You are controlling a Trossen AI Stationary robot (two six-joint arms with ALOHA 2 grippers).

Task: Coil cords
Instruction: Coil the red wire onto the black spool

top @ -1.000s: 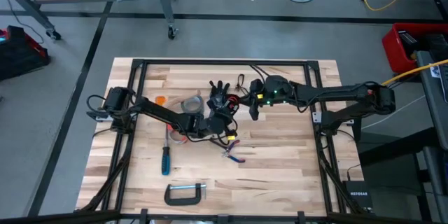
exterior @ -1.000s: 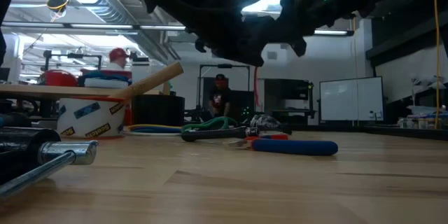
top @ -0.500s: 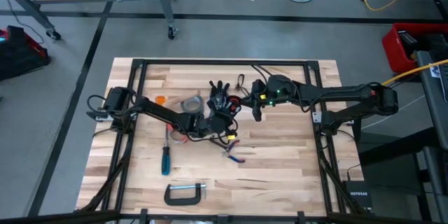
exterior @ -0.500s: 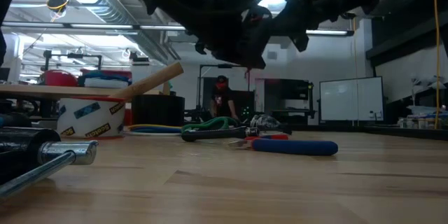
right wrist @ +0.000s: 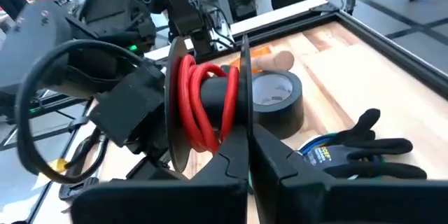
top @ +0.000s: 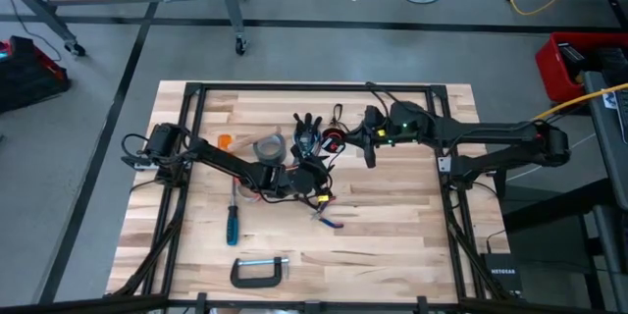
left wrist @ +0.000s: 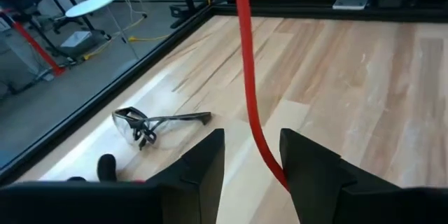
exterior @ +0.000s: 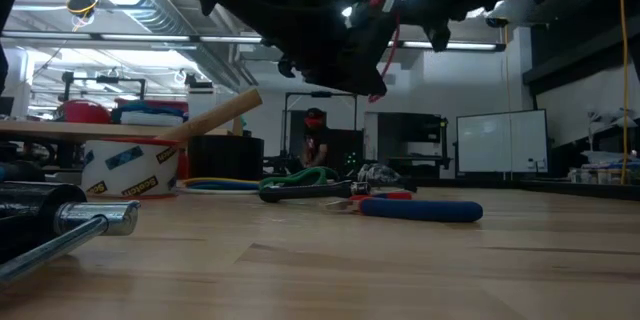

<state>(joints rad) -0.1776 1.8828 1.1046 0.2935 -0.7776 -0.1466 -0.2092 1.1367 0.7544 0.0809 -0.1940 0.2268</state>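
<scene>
A black spool [right wrist: 206, 105] wound with red cord is in my right gripper [right wrist: 246, 129], above the table's middle, next to the black gloves [top: 307, 126] in the high view [top: 333, 142]. A free length of the red cord [left wrist: 246, 63] runs from it, fairly straight, between the open fingers of my left gripper [left wrist: 252, 140], which hovers just nearer [top: 310, 175]. The cord also shows in the low view [exterior: 392, 45]. No separate black cord shows. My left gripper has its fingers apart; the red cord passes between them and lies against the inner side of one finger [left wrist: 283, 176]. The cord is clear of the table. My right gripper pinches the rim of one spool flange [right wrist: 243, 115] between its two fingers. The spool is lifted clear, its axle about level.
A grey tape roll [top: 267, 147] and black gloves lie to the left of the spool. Safety glasses [left wrist: 150, 122], red-handled pliers [top: 329, 218], a blue screwdriver [top: 233, 222] and a black C-clamp [top: 260, 272] lie on the table. A black frame [top: 314, 88] borders it.
My right gripper has gone up and a little toward the table's right edge with the spool. A length of red cord now shows hanging between the two grippers. My left gripper has shifted slightly toward the near edge.
</scene>
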